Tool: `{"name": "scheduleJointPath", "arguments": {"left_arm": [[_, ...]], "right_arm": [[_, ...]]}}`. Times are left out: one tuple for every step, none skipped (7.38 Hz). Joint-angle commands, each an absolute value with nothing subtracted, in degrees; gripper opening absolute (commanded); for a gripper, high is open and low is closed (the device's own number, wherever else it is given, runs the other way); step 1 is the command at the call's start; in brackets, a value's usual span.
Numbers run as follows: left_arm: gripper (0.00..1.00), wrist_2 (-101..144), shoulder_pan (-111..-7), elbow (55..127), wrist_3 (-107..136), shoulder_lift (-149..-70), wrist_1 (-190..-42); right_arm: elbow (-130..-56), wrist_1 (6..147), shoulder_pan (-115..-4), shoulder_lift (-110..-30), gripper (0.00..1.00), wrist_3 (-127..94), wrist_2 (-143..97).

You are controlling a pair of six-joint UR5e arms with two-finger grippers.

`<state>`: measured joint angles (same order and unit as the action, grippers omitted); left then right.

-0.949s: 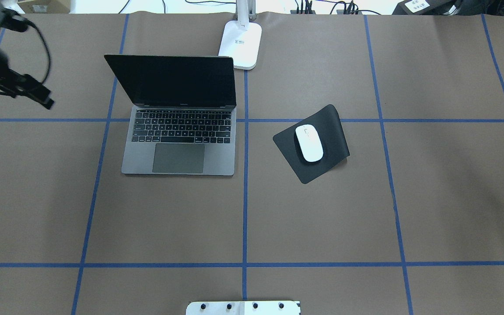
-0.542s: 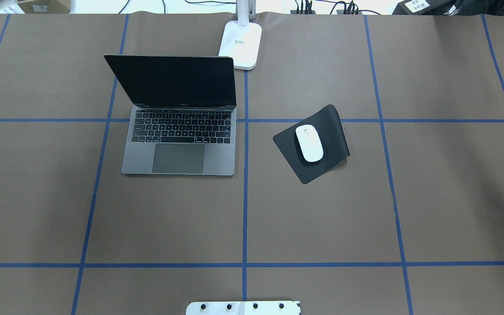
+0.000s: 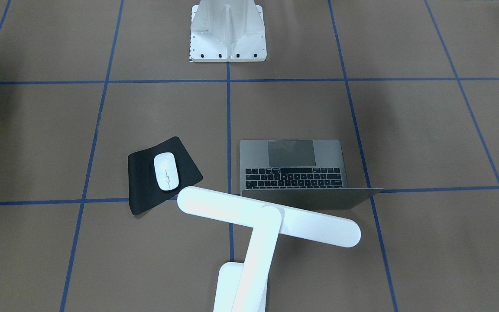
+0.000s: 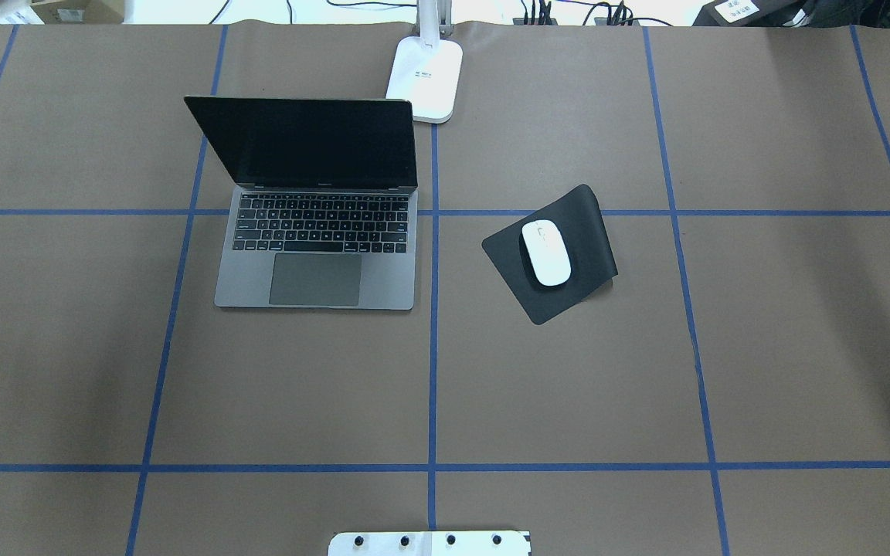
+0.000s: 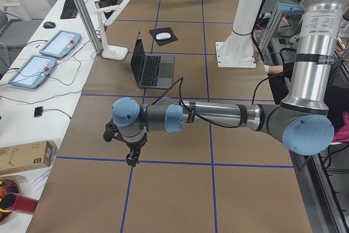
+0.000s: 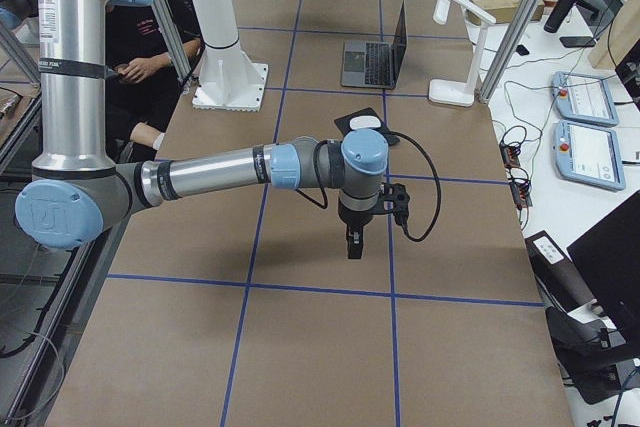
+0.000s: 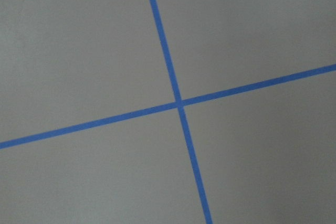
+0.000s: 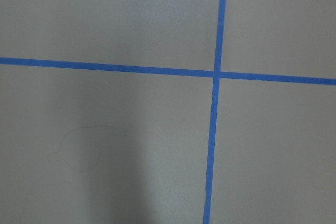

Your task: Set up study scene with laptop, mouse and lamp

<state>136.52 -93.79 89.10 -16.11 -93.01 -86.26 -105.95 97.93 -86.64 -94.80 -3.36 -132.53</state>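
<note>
**Study set: item positions against both grippers**

The laptop (image 4: 315, 232) is standing open, well apart from the left gripper (image 5: 131, 159) and farther along the table (image 4: 568, 401). The mouse (image 4: 545, 252) is lying on a black mouse pad (image 4: 588, 220), well apart from the right gripper (image 6: 352, 245). The lamp (image 3: 268, 222) is standing behind the laptop's lid, well apart from both grippers. Each gripper is hanging fingers-down above the brown cover, holding no item. Their opening cannot be told, since only the side views are showing them. The front view is showing the lamp's bar head, while the overhead view is showing only its base. Both wrist views are showing crossed blue tape lines (image 7: 178, 102).
</note>
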Motion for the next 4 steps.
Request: {"name": "scheduleJointPath", "arguments": {"left_arm": [[1.00,136.6,-94.5,93.8,-15.8,-85.9,-88.2],[1.00,136.7,-94.5,95.9,-15.8,-84.1,-88.0],[1.00,136.7,-94.5,95.9,-15.8,-84.0,-88.1],[1.00,136.7,-94.5,96.0,-15.9,-83.8,-88.1]], "right_arm": [[-107.0,97.8,-87.3,-96.9,1.00,-3.2,-132.5],[-107.0,97.8,-87.3,-96.9,1.00,-3.2,-132.5],[-107.0,97.8,-87.3,-96.8,1.00,-3.2,-132.5],[-107.1,97.7,-87.3,-96.8,1.00,-3.2,-132.5]]}}
